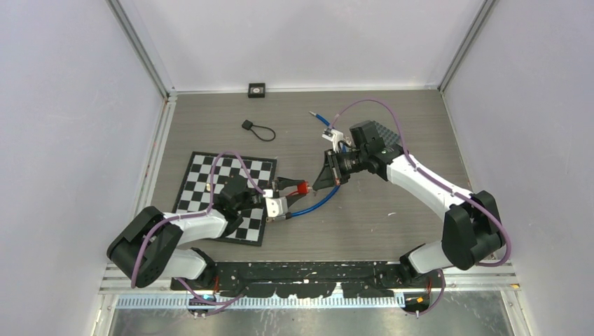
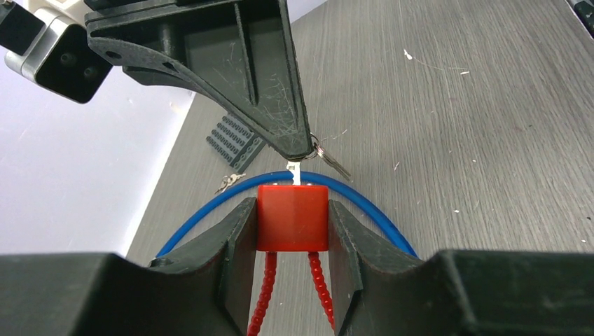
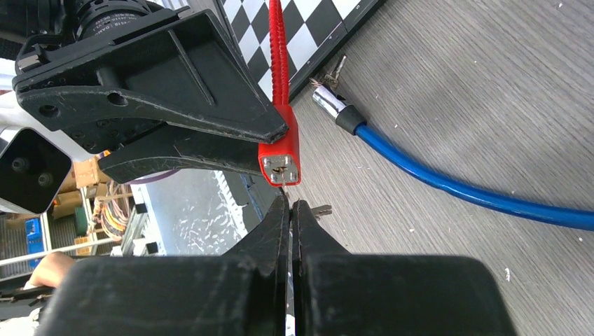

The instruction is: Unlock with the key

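My left gripper (image 2: 293, 220) is shut on the red lock body (image 2: 292, 217), whose ribbed red cable (image 2: 263, 294) hangs toward the camera. The lock also shows in the top view (image 1: 302, 187) and the right wrist view (image 3: 280, 157). My right gripper (image 3: 289, 204) is shut on a thin silver key (image 2: 295, 173), whose blade meets the lock's keyhole face. A second key (image 2: 335, 164) dangles from the ring beside it. In the top view the right gripper (image 1: 323, 183) sits just right of the lock.
A blue cable lock (image 1: 319, 203) curves on the table under the grippers, its silver end (image 3: 329, 103) near the checkerboard (image 1: 210, 183). A small black tag with a loop (image 1: 256, 128) and a black square (image 1: 256, 89) lie farther back. A dark studded plate (image 2: 235, 140) lies behind.
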Robot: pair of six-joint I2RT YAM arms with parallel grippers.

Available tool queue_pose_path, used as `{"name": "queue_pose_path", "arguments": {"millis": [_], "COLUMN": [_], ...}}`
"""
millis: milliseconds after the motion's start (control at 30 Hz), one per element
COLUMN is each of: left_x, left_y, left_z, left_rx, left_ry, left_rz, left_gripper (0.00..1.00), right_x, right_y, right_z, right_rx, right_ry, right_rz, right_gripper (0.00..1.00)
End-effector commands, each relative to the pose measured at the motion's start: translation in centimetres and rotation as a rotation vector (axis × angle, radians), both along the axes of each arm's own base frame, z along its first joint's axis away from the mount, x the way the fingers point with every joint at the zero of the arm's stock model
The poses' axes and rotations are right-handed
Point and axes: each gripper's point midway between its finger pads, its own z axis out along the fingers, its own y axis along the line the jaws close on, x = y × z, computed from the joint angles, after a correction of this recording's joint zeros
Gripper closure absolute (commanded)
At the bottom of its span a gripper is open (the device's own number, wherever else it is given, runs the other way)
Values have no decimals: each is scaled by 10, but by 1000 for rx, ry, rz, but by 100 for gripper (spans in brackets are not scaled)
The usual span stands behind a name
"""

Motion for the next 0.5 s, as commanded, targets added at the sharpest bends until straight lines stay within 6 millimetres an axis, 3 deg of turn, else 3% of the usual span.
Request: {"name": "queue_pose_path", "arguments": {"millis": [0, 167, 333, 467], "left_x": [-9, -11, -1, 8], "left_y": [-8, -12, -13, -11], "left_z": [35, 39, 48, 44], "left_rx": [-82, -82, -90, -73], "left_ry": [-67, -120, -159, -158], "left_rz": [-73, -105, -71, -21], "left_gripper": [100, 100, 100, 100], "right_x": [15, 20, 31, 35], "right_y": [-2, -1, 0, 0], "right_z": [11, 15, 12, 11], "right_rx": [18, 19, 2, 6], "right_ry": [-113, -110, -27, 4], "right_rz": [-39, -52, -75, -89], "right_gripper": [99, 99, 100, 100]}}
